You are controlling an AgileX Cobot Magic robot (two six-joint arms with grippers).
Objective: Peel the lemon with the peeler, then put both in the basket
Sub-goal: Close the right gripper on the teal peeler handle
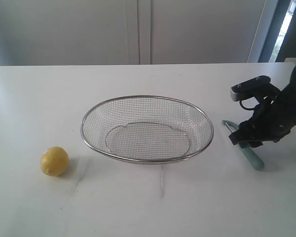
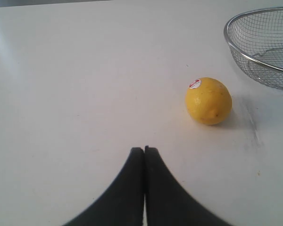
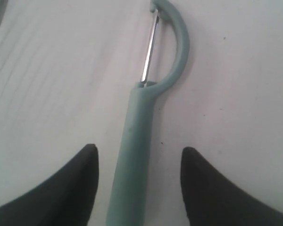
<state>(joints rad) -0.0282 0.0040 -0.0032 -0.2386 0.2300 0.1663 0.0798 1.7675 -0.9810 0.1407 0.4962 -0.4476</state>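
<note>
We saw the lemon [image 1: 55,161] sitting unpeeled on the white table [image 1: 187,207], well left of the basket [image 1: 147,97] and apart from it. In the left wrist view it carried a small red-and-white sticker [image 2: 195,84]. The basket sat mid-table with nothing in it.

The left gripper [image 2: 144,149] had its jaws pressed together on nothing. It was over bare table, near the lemon but not touching it. We could not find it in the exterior view.

The peeler [image 1: 254,159] lay flat on the table just right of the basket, with its blade end toward the far side. The right gripper [image 1: 246,138] was down over it with jaws spread, one finger on each side of the teal handle [image 3: 137,141]. In the right wrist view we saw gaps on both sides of the handle, so there was no grasp. The blade loop [image 3: 172,42] stuck out beyond the fingertips.
</note>
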